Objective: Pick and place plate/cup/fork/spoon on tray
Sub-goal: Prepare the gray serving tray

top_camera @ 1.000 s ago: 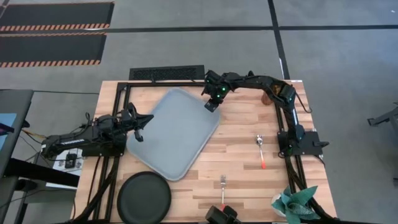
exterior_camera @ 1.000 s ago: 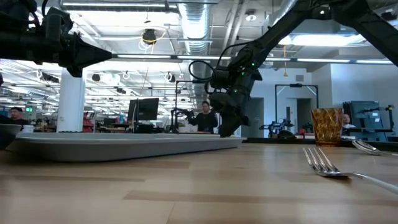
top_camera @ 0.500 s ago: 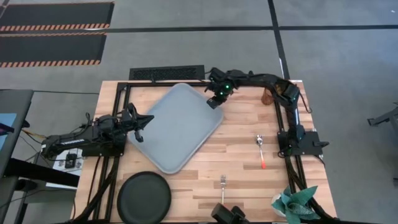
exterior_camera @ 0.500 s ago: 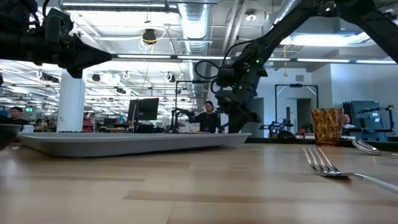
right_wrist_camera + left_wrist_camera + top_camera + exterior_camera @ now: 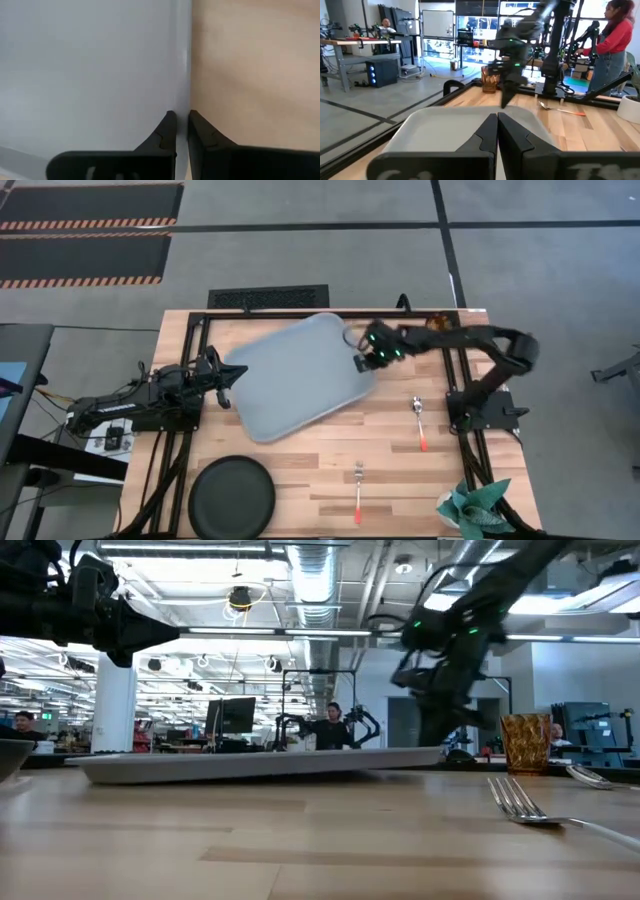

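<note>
Right gripper pinches the tray by its rim, at the tray's corner nearest the surface's far right corner. Since a second ago it has dragged the tray rightward and turned it.

I see bright ceiling striplights, even light; right arm motion-blurred, tray edge smeared, wrist views soft.
</note>
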`<state>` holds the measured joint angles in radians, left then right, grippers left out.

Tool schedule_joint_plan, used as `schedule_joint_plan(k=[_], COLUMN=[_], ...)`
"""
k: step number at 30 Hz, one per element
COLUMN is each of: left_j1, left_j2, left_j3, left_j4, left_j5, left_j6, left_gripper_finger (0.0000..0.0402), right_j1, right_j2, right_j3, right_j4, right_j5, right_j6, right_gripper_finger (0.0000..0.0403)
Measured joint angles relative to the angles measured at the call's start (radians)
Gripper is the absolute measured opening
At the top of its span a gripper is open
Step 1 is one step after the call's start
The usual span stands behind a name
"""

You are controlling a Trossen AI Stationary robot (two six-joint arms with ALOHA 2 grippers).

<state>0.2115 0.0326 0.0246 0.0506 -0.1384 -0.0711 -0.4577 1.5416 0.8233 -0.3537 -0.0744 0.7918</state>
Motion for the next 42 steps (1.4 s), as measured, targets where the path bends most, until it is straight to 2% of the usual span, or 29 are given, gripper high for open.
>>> schedule_joint_plan(k=[3, 9, 16, 25, 31, 34, 36, 42], left_j1=[0.0, 0.0, 0.0, 0.0, 0.0, 0.0, 0.0, 0.0], left_j2=[0.0, 0.0, 0.0, 0.0, 0.0, 0.0, 0.0, 0.0], left_j3=[0.0, 0.0, 0.0, 0.0, 0.0, 0.0, 0.0, 0.0], left_j4=[0.001, 0.001, 0.001, 0.001, 0.001, 0.001, 0.001, 0.001], left_j5=[0.0, 0.0, 0.0, -0.001, -0.001, -0.001, -0.001, -0.001], left_j6=[0.0, 0.003, 0.0, 0.0, 0.0, 0.0, 0.0, 0.0], left_gripper_finger=[0.0, 0.0, 0.0, 0.0, 0.0, 0.0, 0.0, 0.0], right_j1=[0.099, 0.28, 0.476, 0.764, 0.916, 0.95, 0.958, 0.921], right_j2=[-0.099, -0.207, -0.214, -0.213, -0.212, -0.212, -0.212, -0.215], right_j3=[-0.103, -0.213, -0.224, -0.223, -0.223, -0.223, -0.223, -0.22], right_j4=[0.016, 0.013, -0.088, -0.218, -0.372, -0.414, -0.437, -0.458], right_j5=[0.108, 0.237, 0.304, 0.472, 0.506, 0.5, 0.497, 0.455], right_j6=[0.147, 0.338, 0.563, 1.052, 1.301, 1.318, 1.275, 0.979], right_gripper_finger=[0.0029, 0.0029, 0.0029, 0.0031, 0.0031, 0.0033, 0.0033, 0.0028])
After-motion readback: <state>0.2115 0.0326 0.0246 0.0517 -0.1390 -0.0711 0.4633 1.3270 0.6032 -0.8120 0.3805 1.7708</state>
